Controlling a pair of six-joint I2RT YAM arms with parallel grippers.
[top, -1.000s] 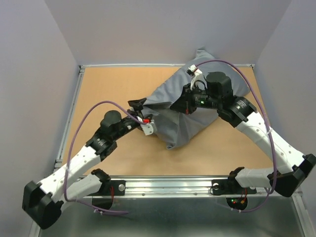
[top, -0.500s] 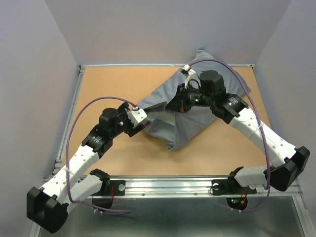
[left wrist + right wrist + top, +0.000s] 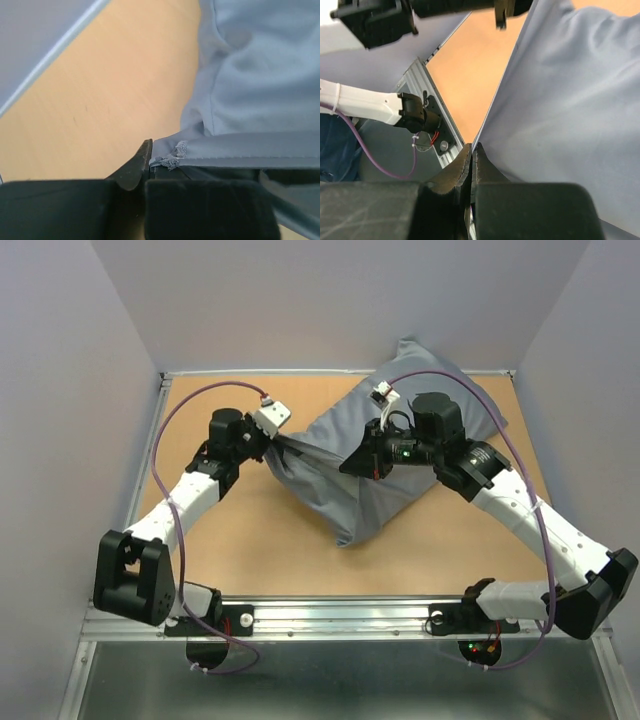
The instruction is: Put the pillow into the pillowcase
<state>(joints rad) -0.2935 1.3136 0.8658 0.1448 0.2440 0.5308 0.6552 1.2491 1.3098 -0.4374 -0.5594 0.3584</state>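
Observation:
The blue-grey pillowcase [image 3: 375, 475] lies bunched and bulging on the back right part of the table. Its left corner is stretched out to a point. My left gripper [image 3: 270, 443] is shut on that frayed corner [image 3: 170, 156], with the seam running off to the right. My right gripper [image 3: 352, 462] is over the middle of the cloth and shut on a fold of the pillowcase [image 3: 560, 100], whose edge runs into the closed jaws. The pillow is hidden under the cloth; only its bulk shows.
The wooden table top [image 3: 250, 530] has a raised metal frame along its left side [image 3: 148, 465] and a metal rail [image 3: 340, 618] at the front, where the arm bases sit. Grey walls close in on three sides.
My left gripper was open near the front of the cloth. It has swung back and left, shut on the pillowcase's left corner and drawn it out leftward. The right gripper stayed shut on the cloth.

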